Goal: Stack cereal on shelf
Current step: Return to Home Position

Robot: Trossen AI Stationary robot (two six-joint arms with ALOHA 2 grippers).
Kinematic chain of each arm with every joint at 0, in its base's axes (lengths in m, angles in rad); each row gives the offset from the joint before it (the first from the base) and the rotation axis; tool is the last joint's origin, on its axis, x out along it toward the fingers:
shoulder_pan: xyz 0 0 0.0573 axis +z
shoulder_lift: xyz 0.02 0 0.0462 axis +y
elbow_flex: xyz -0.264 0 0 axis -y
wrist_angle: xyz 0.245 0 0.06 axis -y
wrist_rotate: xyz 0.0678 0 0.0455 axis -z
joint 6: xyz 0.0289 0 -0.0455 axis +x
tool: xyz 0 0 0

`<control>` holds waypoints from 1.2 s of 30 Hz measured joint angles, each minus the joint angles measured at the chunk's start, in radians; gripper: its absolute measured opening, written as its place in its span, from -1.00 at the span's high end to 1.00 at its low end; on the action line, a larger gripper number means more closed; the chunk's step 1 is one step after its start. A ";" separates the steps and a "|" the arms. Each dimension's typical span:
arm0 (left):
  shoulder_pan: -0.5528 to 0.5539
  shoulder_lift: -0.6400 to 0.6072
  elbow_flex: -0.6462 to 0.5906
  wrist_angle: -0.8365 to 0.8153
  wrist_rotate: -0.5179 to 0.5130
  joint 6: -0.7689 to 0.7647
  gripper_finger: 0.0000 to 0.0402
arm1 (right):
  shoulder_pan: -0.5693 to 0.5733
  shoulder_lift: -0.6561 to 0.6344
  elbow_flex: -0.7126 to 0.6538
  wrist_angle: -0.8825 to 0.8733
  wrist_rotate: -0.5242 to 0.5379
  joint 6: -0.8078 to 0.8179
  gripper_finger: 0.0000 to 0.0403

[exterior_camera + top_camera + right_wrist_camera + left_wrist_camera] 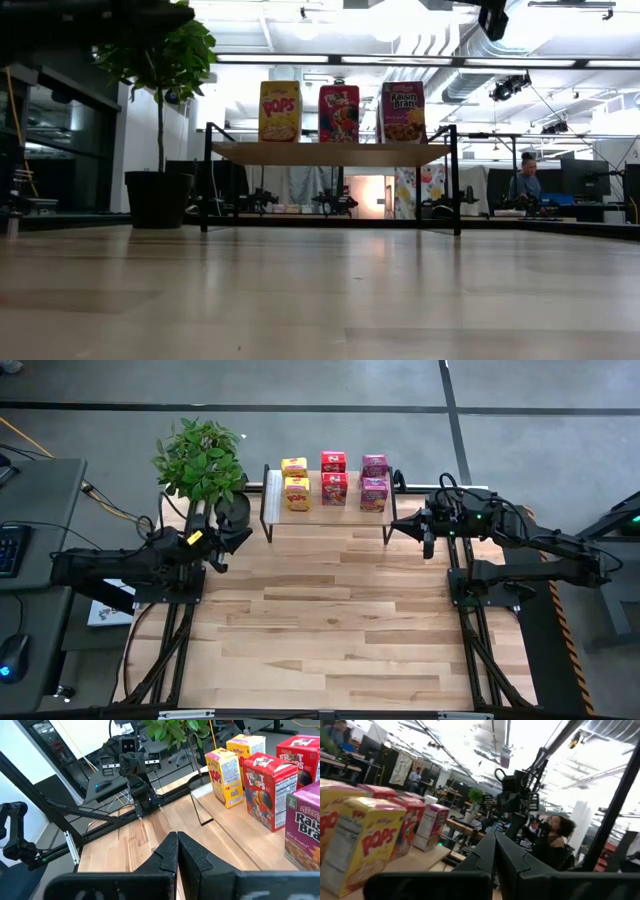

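Every box is up on the shelf [318, 513], upright, in three pairs set one behind the other. The yellow cereal boxes [297, 493] are toward its left end, the red cereal boxes [334, 488] in its middle, and the pink cereal boxes [374, 493] toward its right end. The left gripper [228, 542] hangs off the shelf's left end, beside the potted plant [200, 458], its fingers [487, 855] pressed together on nothing. The right gripper [395, 527] sits just off the shelf's right front corner, its tips together too and empty.
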 joint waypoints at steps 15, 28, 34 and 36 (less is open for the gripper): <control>0.000 0.000 -0.188 0.202 -0.041 -0.027 1.00 | 0.000 -0.001 0.000 0.001 0.000 0.008 1.00; 0.000 0.001 -0.188 0.058 0.007 0.043 1.00 | 0.000 -0.003 0.000 0.079 -0.008 0.015 1.00; 0.003 0.000 -0.189 0.031 -0.015 0.071 1.00 | 0.000 -0.003 0.000 0.091 -0.034 0.026 1.00; 0.004 0.000 -0.188 0.019 -0.051 0.065 1.00 | 0.000 -0.003 0.000 0.091 -0.042 0.025 1.00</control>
